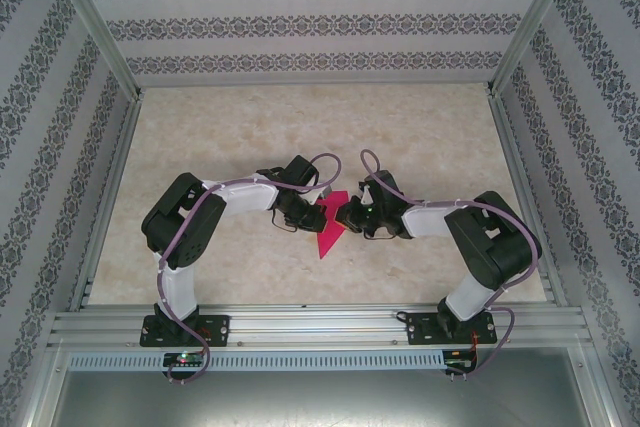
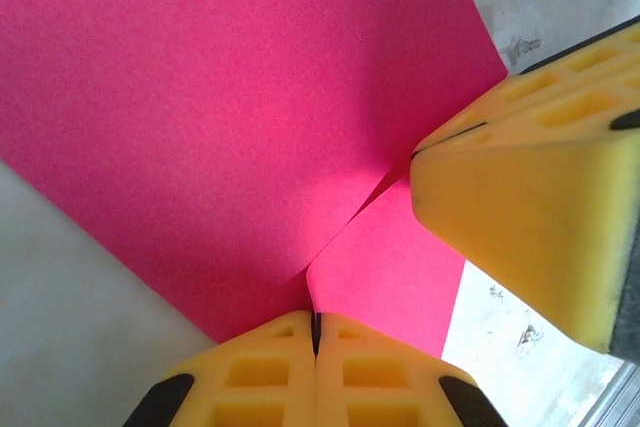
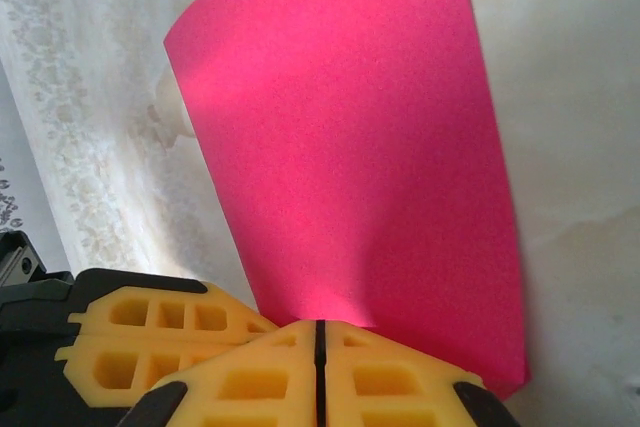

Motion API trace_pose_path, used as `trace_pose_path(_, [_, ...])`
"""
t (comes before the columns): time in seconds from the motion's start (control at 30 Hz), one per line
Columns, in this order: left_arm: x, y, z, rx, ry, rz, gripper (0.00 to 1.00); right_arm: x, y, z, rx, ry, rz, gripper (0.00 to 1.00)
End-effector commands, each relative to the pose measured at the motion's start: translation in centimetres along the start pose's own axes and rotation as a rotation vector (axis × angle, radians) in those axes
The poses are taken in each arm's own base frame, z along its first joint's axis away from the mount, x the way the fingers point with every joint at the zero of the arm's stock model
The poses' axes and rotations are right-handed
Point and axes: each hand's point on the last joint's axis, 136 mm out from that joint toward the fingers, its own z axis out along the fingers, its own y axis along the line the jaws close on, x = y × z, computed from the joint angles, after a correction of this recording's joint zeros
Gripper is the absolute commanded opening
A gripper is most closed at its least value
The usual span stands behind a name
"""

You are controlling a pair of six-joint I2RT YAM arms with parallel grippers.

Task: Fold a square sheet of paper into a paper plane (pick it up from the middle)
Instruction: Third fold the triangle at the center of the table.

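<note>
Left gripper (image 2: pixel 316 332) and right gripper (image 3: pixel 320 332) both pinching the square sheet of paper (image 3: pixel 350 127), plain magenta-pink, creased between them

Over a pale marbled table (image 1: pixel 420 137), the left gripper (image 1: pixel 308 209) and right gripper (image 1: pixel 345 213) meet at centre, either side of the middle of a magenta paper sheet (image 1: pixel 328 234) whose pointed tip aims toward the near rail (image 1: pixel 320 322).

Left wrist view crops the paper (image 2: pixel 200 97) (top and left).
</note>
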Motion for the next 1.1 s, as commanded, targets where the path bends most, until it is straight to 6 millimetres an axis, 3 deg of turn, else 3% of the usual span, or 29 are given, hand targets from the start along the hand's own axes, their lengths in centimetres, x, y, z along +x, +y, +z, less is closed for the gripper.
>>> trace_pose_path(0.0, [0.9, 1.1, -0.2, -0.054, 0.037, -0.006, 0.06, 0.6, -0.5, 0.3, 0.014, 0.008, -0.007, 0.10])
trace_pose_path(0.17, [0.1, 0.1, -1.4, -0.044, 0.000, -0.010, 0.13, 1.3, -4.3, 1.1, 0.132, 0.015, 0.054, 0.09])
trace_pose_path(0.3, [-1.6, -0.8, -4.5, -0.094, -0.088, -0.005, 0.32, 1.6, -4.5, 1.0, 0.139, 0.006, 0.059, 0.08])
trace_pose_path(0.37, [-2.2, -1.1, -6.2, -0.122, -0.137, -0.004, 0.37, 1.6, -4.3, 1.0, 0.144, 0.004, 0.054, 0.08])
trace_pose_path(0.47, [-2.5, -1.4, -7.9, -0.140, -0.189, -0.018, 0.37, 1.5, -4.2, 0.8, 0.157, -0.016, 0.056, 0.08])
trace_pose_path(0.53, [-2.0, -2.0, -8.2, -0.105, -0.189, -0.031, 0.31, 1.5, -4.3, 0.8, 0.161, -0.029, 0.066, 0.08])
trace_pose_path(0.73, [0.3, -5.7, -5.7, 0.118, -0.105, -0.074, 0.17, 1.7, -4.4, 0.9, 0.171, -0.044, 0.071, 0.09])
trace_pose_path(0.9, [1.1, -5.1, -2.6, 0.116, -0.049, -0.114, 0.12, 1.6, -4.2, 0.7, 0.167, -0.052, 0.071, 0.09])
trace_pose_path(1.07, [1.8, -3.9, -1.0, 0.090, -0.002, -0.131, 0.11, 1.6, -4.0, 0.5, 0.161, -0.054, 0.066, 0.09])
